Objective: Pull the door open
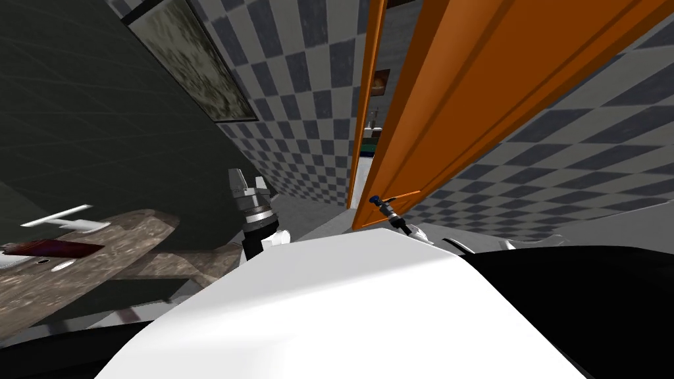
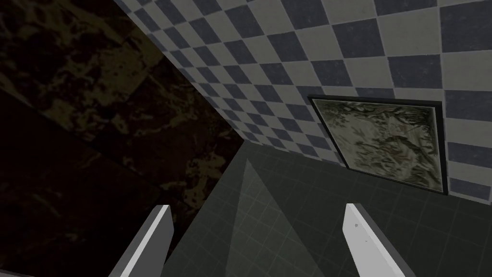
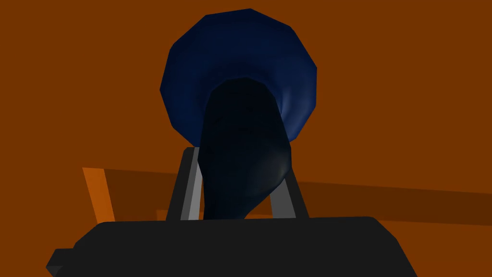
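The right gripper (image 3: 239, 155) has its two fingers squeezed on the sides of the dark blue handle (image 3: 240, 96), so it has a good hold for pulling. The handle sits on the orange door (image 1: 461, 99), near the edge that swings. That is the best place to pull, because the door turns most easily from there. The door is open part of the way, and a thin gap shows between it and the orange frame (image 1: 364, 99). I think more pulling is needed to get it wide open. The left gripper (image 1: 247, 179) is held up off to the side with its fingers wide apart and nothing in them, likely to keep out of the door's way. The walls (image 1: 296, 99) have grey and blue checks, and a framed picture (image 1: 197, 59) hangs on one. A speckled brown worktop (image 1: 131, 230) stands to the left.
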Motion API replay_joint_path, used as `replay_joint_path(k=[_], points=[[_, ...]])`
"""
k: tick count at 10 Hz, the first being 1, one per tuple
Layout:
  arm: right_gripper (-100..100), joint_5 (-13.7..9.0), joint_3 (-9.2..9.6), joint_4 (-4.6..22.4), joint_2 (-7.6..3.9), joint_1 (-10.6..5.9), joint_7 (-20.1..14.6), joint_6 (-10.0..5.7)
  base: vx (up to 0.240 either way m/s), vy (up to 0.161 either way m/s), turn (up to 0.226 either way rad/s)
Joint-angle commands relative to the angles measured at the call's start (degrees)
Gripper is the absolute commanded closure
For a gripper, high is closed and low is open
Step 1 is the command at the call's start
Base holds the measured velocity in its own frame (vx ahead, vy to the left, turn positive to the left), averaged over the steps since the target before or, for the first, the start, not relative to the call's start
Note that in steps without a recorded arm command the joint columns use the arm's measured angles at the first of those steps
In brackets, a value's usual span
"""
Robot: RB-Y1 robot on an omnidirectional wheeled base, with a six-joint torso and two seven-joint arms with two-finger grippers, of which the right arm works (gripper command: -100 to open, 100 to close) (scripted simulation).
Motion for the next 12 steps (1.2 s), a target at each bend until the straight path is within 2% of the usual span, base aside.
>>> replay_joint_path(k=[1, 2, 5, 6, 7, 12], points=[[100, -0.17, 0.37, 0.44, -1.14, 1.07, -0.63, -1.97, -0.238, -0.085, 0.283], [100, -0.2, 0.47, 0.66, -1.36, 1.25, -0.79, -2.49, -0.219, -0.109, 0.149], [100, -0.37, 1.1, 1.94, -2.62, 2.28, -1.69, -5.52, -0.223, -0.115, 0.168], [100, -0.24, 1.17, 1.34, -2.03, 2.12, -1.43, -4.71, -0.101, -0.041, 0.032], [100, -0.4, 1.47, 1.91, -2.33, 2.66, -1.72, -5.85, -0.135, -0.093, 0.178], [100, -0.93, 1.9, 3.53, -3.25, 3.57, -2.15, -8.73, -0.185, -0.091, 0.183]])
